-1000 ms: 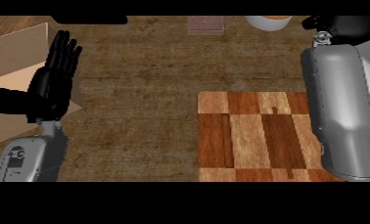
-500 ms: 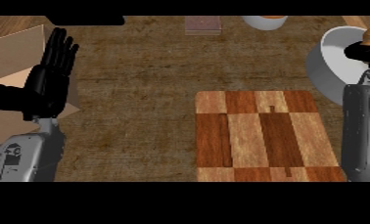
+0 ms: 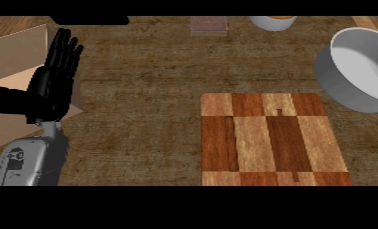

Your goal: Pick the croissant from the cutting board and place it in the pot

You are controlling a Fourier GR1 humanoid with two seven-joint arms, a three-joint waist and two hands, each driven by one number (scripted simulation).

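Black left hand (image 3: 53, 80) rests open at the view's left edge; board and pot sit to the right.

Its fingers (image 3: 63, 48) are straight, close side by side, pointing up the view, above the grey forearm (image 3: 29, 159) that enters at the lower left corner. The hand overlaps a light-brown cardboard box (image 3: 21, 55) cut off by the left edge. A wide stretch of dark brown counter (image 3: 148, 103) lies between the hand and the chequered wooden cutting board (image 3: 266, 138), whose near edge meets the view's lower edge. The round grey pot (image 3: 334, 80) stands just beyond the board's far right corner, cut by the right edge. Along the far edge are a small pinkish-brown block (image 3: 209, 25) and a white bowl (image 3: 272, 22), well apart from the board. Where the croissant is cannot be told from this view.
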